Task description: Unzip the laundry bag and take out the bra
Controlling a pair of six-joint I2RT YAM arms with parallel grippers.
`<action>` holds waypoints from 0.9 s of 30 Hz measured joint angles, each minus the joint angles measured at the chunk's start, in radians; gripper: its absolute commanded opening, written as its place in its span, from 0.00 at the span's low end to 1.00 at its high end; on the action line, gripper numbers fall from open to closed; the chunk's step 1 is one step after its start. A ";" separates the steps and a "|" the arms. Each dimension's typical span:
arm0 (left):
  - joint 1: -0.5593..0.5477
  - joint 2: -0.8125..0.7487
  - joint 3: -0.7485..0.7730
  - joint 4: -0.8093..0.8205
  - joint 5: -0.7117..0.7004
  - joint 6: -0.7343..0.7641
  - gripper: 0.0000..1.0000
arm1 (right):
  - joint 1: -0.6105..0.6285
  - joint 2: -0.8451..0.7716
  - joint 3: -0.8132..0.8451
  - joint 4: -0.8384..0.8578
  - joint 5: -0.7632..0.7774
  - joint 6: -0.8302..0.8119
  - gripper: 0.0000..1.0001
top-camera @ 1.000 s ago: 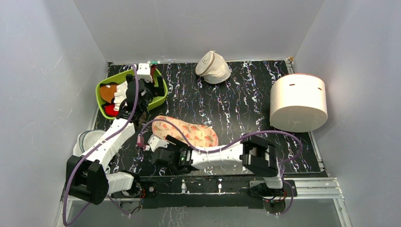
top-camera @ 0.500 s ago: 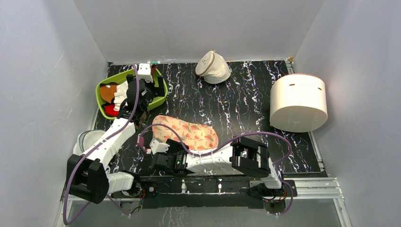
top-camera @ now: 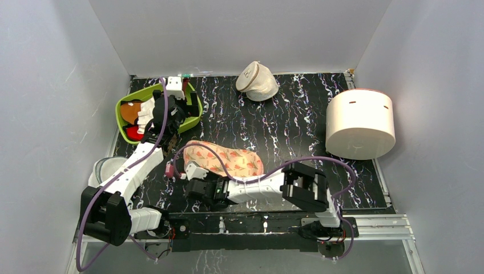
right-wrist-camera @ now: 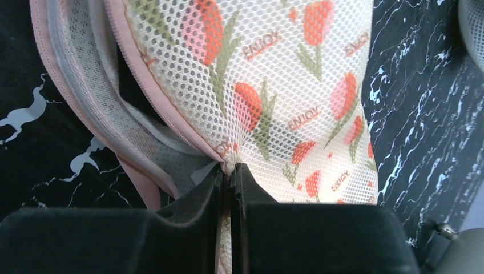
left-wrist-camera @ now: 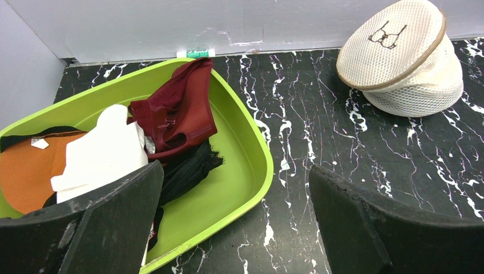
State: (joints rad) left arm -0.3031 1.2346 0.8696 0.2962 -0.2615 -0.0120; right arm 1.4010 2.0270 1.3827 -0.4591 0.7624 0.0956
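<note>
On the table [top-camera: 285, 114], top view: bag [top-camera: 228, 160] lies front-centre, just ahead of the arm bases. Right gripper [top-camera: 194, 173] is at the bag's near-left end, touching it; the arm runs along the bag's near edge. Left gripper [top-camera: 164, 117] sits over the right rim of the green tray [top-camera: 196, 117] at back-left, well apart from the bag. Cream pouch [top-camera: 257, 80] is at the back wall, white round bin [top-camera: 359, 123] at the right.

Left wrist: left gripper [left-wrist-camera: 235, 177] is released, fingers spread wide with nothing between them. Below it is the tray [left-wrist-camera: 251, 142] with a maroon garment [left-wrist-camera: 177, 114], white cloth [left-wrist-camera: 103, 151], orange piece [left-wrist-camera: 23, 171] and black lace [left-wrist-camera: 185, 168]. The pouch [left-wrist-camera: 399, 57] is upper right, tipped on its side.

Right wrist: right gripper [right-wrist-camera: 229, 168] is clenched, pinching the bag [right-wrist-camera: 274, 85] by its mesh right at the pink zip edge [right-wrist-camera: 165, 123]. The bag fills the view above the fingers. To the left of the grip the zip gapes, showing pink lining [right-wrist-camera: 85, 97] and a dark inside. Can't make out the bra in any view.
</note>
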 measured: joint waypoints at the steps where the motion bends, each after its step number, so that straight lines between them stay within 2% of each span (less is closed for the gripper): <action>1: 0.000 0.000 0.000 0.000 0.001 0.000 0.98 | -0.003 -0.014 -0.006 -0.002 -0.011 0.006 0.00; 6: 0.000 0.000 0.000 0.000 0.011 -0.006 0.98 | -0.040 -0.136 -0.029 -0.016 -0.087 0.051 0.00; 10: 0.000 0.000 0.000 0.000 0.014 -0.008 0.98 | -0.126 -0.267 -0.085 0.002 -0.221 0.107 0.00; 16: 0.000 0.000 0.000 0.000 0.020 -0.014 0.98 | -0.412 -0.452 -0.232 0.114 -0.554 0.203 0.00; 21: 0.000 0.000 0.000 0.000 0.026 -0.018 0.98 | -0.536 -0.475 -0.283 0.157 -0.759 0.254 0.03; 27: 0.000 0.000 0.000 -0.001 0.034 -0.018 0.98 | -0.549 -0.441 -0.286 0.173 -0.916 0.267 0.12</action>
State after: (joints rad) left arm -0.3031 1.2346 0.8696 0.2955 -0.2272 -0.0303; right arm 0.8524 1.5856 1.0966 -0.2863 -0.1539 0.3626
